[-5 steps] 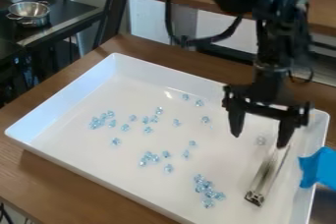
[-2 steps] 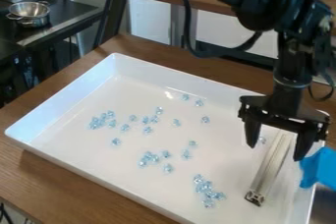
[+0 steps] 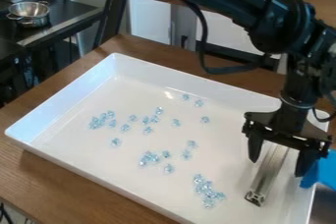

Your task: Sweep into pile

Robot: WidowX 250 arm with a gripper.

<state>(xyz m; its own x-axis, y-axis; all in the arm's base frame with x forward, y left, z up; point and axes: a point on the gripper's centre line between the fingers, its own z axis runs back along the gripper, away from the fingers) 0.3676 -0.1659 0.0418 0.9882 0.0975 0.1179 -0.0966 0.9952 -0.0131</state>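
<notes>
Crystals [image 3: 116, 142] dot the tray [image 3: 85, 149], the end effector [image 3: 277, 168] hanging open above a bar [image 3: 269, 171].

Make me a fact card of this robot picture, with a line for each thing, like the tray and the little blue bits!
Tray: big white tray on a brown wooden table
Bits: small, clear, pale blue pieces, scattered, some in clumps
Tool: long silver metal bar, lying in the tray
Gripper: black two-finger gripper, at the bar's far end, fingers apart
Tray's right side: bright blue piece
Background: shiny metal bowl
One pile: not yet
</notes>
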